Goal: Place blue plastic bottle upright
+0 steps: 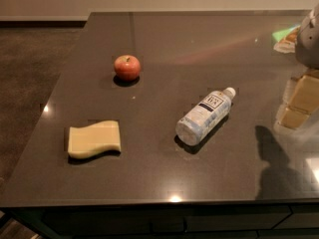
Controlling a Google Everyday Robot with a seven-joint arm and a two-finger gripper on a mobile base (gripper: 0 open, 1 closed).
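Note:
The blue plastic bottle (204, 116) lies on its side near the middle of the dark table (164, 34). Its white cap points to the back right and its base to the front left. The white-and-navy label faces up. My gripper (299, 106) shows as tan parts at the right edge of the view, below the grey arm (309, 39). It is to the right of the bottle, apart from it and holding nothing that I can see. Its shadow (271, 156) falls on the table in front of it.
A red apple (127, 66) stands at the back left. A yellow sponge (94, 139) lies at the front left. A green and white packet (285, 38) lies at the back right, partly behind the arm. The table's front edge (149, 200) is close to the sponge.

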